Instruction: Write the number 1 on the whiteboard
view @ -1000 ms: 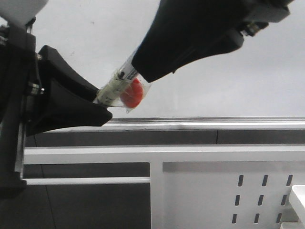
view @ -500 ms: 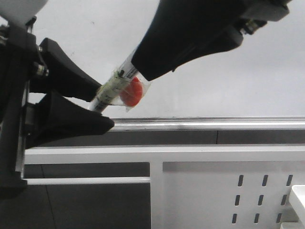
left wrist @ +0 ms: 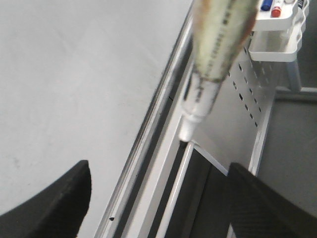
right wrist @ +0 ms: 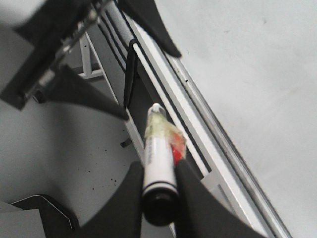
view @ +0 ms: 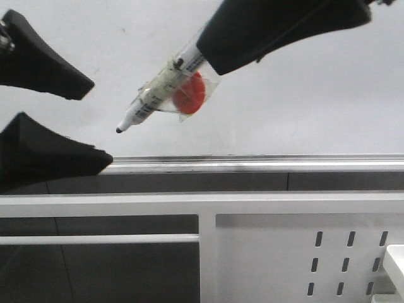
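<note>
My right gripper (view: pixel 211 53) is shut on a white marker (view: pixel 161 88) with a red disc (view: pixel 189 95) taped to it. The marker slants down-left, with its bare black nib (view: pixel 118 130) in front of the whiteboard (view: pixel 303 95); I cannot tell if it touches. My left gripper (view: pixel 103 121) is open and empty, with the nib just off its fingertips. In the left wrist view the marker (left wrist: pixel 218 44) points down between the wide-open fingers (left wrist: pixel 54 198). In the right wrist view the fingers (right wrist: pixel 131 198) pinch the marker barrel (right wrist: pixel 158 163). No number 1 shows on the board.
The board's silver tray edge (view: pixel 252 163) runs across below the marker. A white perforated metal panel (view: pixel 303 252) and white frame bars stand under it. A white holder (left wrist: pixel 277 29) with a blue and a red marker hangs on the panel.
The left gripper was shut on the marker's front end, then opened wide and let go. The right gripper moved the marker up and to the right, baring the nib.
</note>
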`<state>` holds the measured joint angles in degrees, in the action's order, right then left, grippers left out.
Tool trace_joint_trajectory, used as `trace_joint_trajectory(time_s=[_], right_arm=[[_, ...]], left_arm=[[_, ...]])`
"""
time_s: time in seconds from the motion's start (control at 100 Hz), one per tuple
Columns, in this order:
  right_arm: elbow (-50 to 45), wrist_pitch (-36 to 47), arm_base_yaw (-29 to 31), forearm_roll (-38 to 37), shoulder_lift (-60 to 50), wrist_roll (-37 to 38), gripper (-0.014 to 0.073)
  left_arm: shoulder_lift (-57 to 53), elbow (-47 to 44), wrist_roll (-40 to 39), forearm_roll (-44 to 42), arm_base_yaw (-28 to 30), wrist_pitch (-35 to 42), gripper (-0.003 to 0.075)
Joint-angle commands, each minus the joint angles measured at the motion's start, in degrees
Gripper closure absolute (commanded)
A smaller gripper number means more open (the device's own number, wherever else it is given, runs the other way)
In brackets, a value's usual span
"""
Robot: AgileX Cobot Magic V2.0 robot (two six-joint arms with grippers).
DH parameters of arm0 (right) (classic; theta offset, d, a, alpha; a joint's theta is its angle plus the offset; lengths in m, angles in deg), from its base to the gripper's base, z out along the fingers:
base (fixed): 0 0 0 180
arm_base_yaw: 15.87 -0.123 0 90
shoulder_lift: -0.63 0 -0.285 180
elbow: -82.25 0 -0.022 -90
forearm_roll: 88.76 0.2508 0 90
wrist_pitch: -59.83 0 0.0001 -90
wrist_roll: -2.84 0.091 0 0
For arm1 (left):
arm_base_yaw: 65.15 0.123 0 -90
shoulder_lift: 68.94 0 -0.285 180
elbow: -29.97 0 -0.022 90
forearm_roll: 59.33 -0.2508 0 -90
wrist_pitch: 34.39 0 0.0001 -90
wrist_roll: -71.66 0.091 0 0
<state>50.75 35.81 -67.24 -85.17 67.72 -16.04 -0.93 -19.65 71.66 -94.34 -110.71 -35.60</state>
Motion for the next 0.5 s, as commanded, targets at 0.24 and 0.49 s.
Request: trace_joint_trajectory(time_s=[0.24,0.49], right_arm=[[-3.29,5.41,8.20,-0.10,-8.31,2.64,0.0663],[-3.29,5.38,11.66,-0.10,-15.38,2.64,0.0663]], left_arm=[[-6.34,1.62,-0.52,11.96,0.01,-2.58,0.0489],[-6.48,1.00,-0.70,23.08,6.80,8.14,0.0740]])
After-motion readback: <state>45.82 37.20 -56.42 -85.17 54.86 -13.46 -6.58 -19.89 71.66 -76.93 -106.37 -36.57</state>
